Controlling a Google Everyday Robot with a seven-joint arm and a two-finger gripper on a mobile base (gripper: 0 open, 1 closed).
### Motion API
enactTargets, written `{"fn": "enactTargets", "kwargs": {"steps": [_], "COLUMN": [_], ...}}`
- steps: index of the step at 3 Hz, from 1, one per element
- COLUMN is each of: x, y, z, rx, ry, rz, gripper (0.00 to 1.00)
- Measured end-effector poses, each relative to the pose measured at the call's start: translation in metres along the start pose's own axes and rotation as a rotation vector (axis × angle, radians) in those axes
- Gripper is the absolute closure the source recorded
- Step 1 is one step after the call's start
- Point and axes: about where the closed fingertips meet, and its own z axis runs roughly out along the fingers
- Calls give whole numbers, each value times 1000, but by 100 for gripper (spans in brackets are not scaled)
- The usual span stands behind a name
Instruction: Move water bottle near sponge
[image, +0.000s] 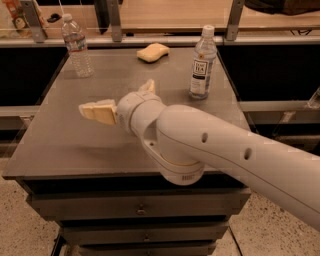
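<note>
Gripper above tabletop, grip state unclear, water bottle back-left, sponge back-centre

Grey flat-topped metal table, tall smooth clear plastic bottle with white label upright at its 2 o'clock, gripper above its 9 o'clock, dark drawers beneath, speckled floor.

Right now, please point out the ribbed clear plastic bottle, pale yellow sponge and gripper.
water bottle (77, 47): camera view, ribbed body.
sponge (153, 52): camera view, top face.
gripper (90, 110): camera view, padded tip, above the table (55, 150).

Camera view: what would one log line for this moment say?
gripper: over table, front-left | water bottle: upright, back-left corner | sponge: back-centre
</note>
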Motion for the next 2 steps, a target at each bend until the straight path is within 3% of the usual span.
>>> {"fn": "enactTargets", "kwargs": {"steps": [2], "x": [-27], "y": [2], "z": [72], "rx": [-12], "ry": [-43], "rz": [-50], "gripper": [0]}}
